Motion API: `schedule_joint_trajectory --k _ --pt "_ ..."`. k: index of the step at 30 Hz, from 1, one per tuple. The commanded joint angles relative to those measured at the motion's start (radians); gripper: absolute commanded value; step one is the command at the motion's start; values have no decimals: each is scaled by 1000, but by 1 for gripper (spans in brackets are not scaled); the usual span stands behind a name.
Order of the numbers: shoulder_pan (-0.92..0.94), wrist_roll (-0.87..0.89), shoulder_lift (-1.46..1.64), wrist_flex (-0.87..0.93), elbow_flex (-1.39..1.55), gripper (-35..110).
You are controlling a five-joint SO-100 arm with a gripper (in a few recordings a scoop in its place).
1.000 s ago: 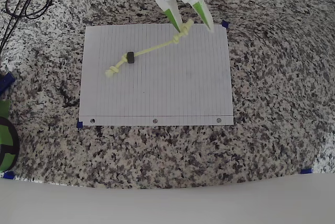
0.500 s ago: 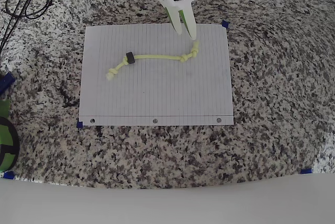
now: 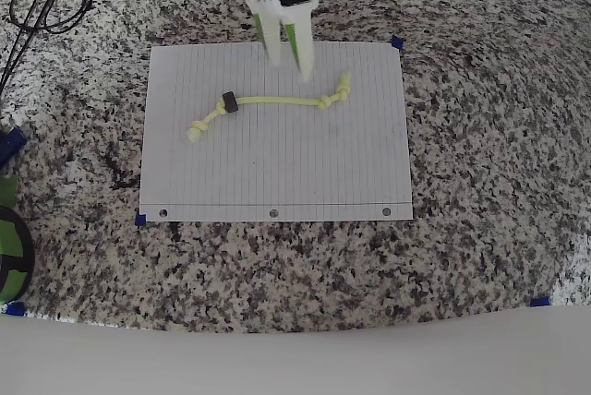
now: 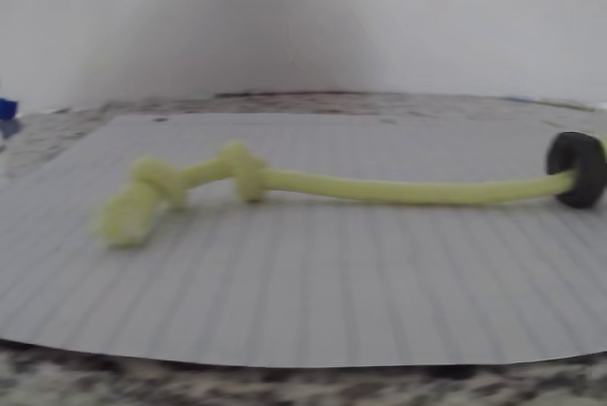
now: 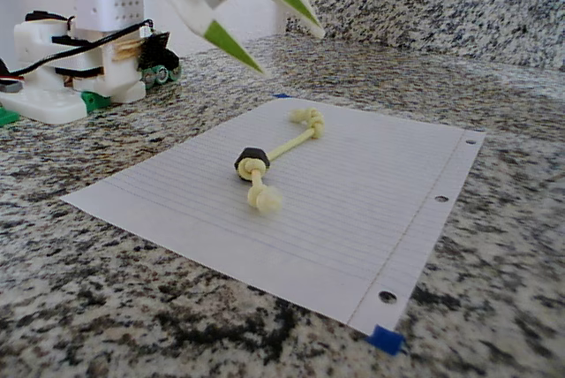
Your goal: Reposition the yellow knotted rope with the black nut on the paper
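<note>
Green-tipped and spread apart, my end effector (image 5: 282, 29) hangs empty above the paper's (image 3: 277, 173) far edge, clear of the yellow knotted rope (image 3: 277, 100). I see the rope lying flat across the sheet's upper half, black nut (image 3: 229, 102) near its left knot in the overhead view, granite counter (image 3: 480, 183) all round.

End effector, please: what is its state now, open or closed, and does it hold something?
End effector: open, holding nothing; it is raised above the paper, apart from the yellow knotted rope.
</note>
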Motion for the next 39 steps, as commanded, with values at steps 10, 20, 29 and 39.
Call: schedule_joint_trajectory --k 10,20,29,39 --pt "265 497 -479 -83 -350 69" --pt "410 707 -681 -225 -413 63" --pt "390 707 -805 -258 -417 52" --pt "357 695 -913 -318 -439 50"
